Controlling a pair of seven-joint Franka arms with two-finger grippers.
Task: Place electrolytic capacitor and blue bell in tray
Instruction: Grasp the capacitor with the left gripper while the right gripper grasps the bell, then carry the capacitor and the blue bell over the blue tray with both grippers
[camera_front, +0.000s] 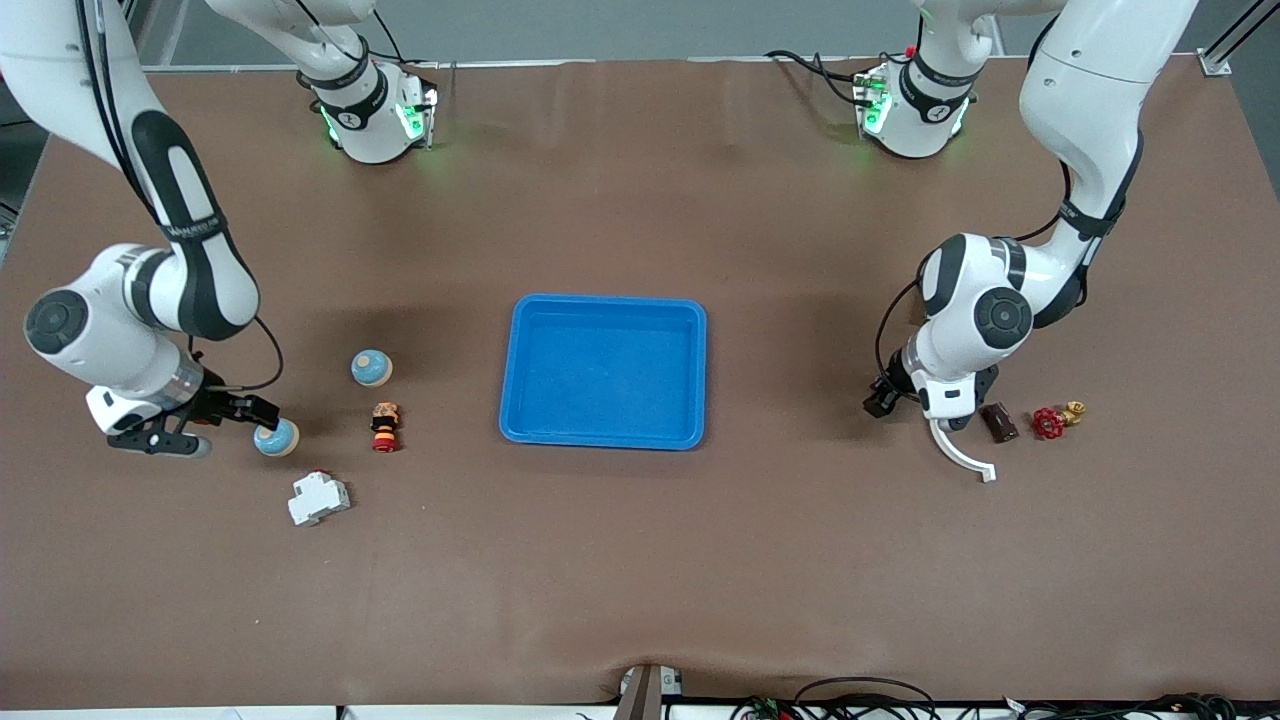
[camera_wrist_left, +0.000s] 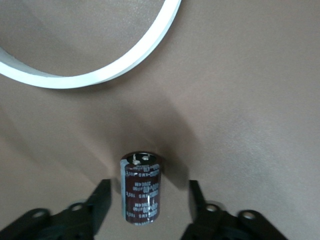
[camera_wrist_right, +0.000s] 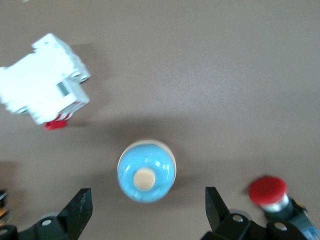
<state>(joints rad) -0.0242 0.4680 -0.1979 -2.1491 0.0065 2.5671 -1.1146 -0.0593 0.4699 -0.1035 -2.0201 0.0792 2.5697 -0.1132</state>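
Observation:
The electrolytic capacitor (camera_front: 998, 423), a dark brown cylinder with printed lettering, lies on the table toward the left arm's end. In the left wrist view the capacitor (camera_wrist_left: 141, 187) sits between my left gripper's (camera_wrist_left: 149, 200) fingers, with a gap on each side. My left gripper (camera_front: 965, 415) hangs low over it, open. A blue bell (camera_front: 276, 438) with a beige knob stands toward the right arm's end. My right gripper (camera_front: 232, 428) hovers by it, open. From above, the bell (camera_wrist_right: 146, 171) lies just ahead of that gripper (camera_wrist_right: 148, 207), untouched. The blue tray (camera_front: 520, 350) stands mid-table, empty.
A second blue bell (camera_front: 371, 368) stands farther from the camera. Close by are a red-and-black piece (camera_front: 385, 427) and a white circuit breaker (camera_front: 318, 497). A white curved strip (camera_front: 960, 455) and a red valve (camera_front: 1048, 423) lie beside the capacitor.

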